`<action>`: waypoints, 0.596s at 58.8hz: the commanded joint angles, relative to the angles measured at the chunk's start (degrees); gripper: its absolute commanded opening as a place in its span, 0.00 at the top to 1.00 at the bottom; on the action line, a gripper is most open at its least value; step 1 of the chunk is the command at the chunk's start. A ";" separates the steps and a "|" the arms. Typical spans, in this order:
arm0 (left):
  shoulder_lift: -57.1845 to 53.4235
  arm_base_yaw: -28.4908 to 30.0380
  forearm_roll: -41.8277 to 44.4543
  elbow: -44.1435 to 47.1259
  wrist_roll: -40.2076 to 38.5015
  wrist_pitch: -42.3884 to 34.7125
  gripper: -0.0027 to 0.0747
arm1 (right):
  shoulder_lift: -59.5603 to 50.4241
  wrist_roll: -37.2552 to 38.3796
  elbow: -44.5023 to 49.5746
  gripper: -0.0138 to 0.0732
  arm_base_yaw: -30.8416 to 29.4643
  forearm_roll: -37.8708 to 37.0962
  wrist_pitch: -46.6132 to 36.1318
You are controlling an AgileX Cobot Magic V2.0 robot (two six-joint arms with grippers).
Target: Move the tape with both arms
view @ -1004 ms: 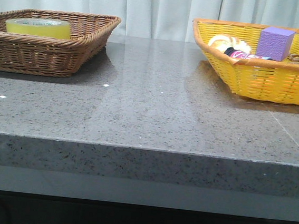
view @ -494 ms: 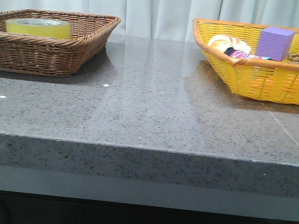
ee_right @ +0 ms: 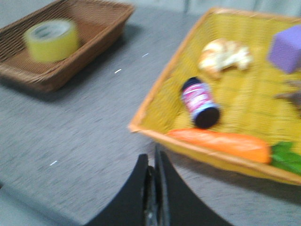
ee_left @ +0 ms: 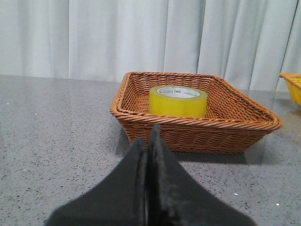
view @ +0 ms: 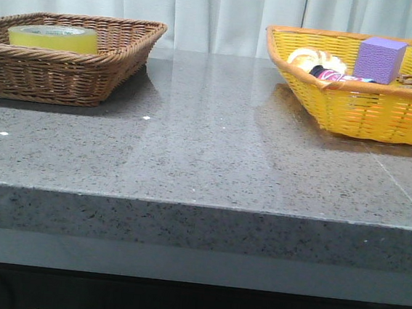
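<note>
Tape (view: 53, 37) flat in brown wicker basket (view: 120, 58), far left of the grey stone table (view: 205, 162); not yet touched.

Left gripper (ee_left: 149, 136) closed and empty, fingers pressed together, on the near side of the brown basket, pointed at the roll. Right gripper (ee_right: 154, 162) likewise closed and empty, just short of the near rim of the yellow basket (ee_right: 155, 101) at far right; that view blurred. Yellow basket seen to hold a purple cube (view: 379, 58), a bread roll (ee_right: 225, 55), a small bottle (ee_right: 201, 102) and a toy carrot (ee_right: 221, 143). Roll lying with core hole up, white inner ring showing. Judged light and rigid, outer film smooth and probably slippery. Best hold judged across the wall, one finger inside the core and one outside; jaws to be opened first, basket rim to be cleared from above.
</note>
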 commanded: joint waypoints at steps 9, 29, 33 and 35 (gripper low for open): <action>-1.04 0.12 -0.47 2.18 -0.37 -4.63 0.99 | -15.80 -0.28 13.89 0.92 -10.54 -0.49 -15.93; -1.04 0.12 -0.47 2.18 -0.37 -4.63 0.99 | -28.94 -0.28 33.00 0.92 -14.13 0.40 -27.03; -1.04 0.12 -0.47 2.18 -0.37 -4.63 0.99 | -30.75 -0.28 35.64 0.92 -14.13 0.40 -29.56; -1.04 0.12 -0.47 2.18 -0.37 -4.63 0.99 | -30.61 -0.28 36.94 0.92 -14.05 0.40 -31.74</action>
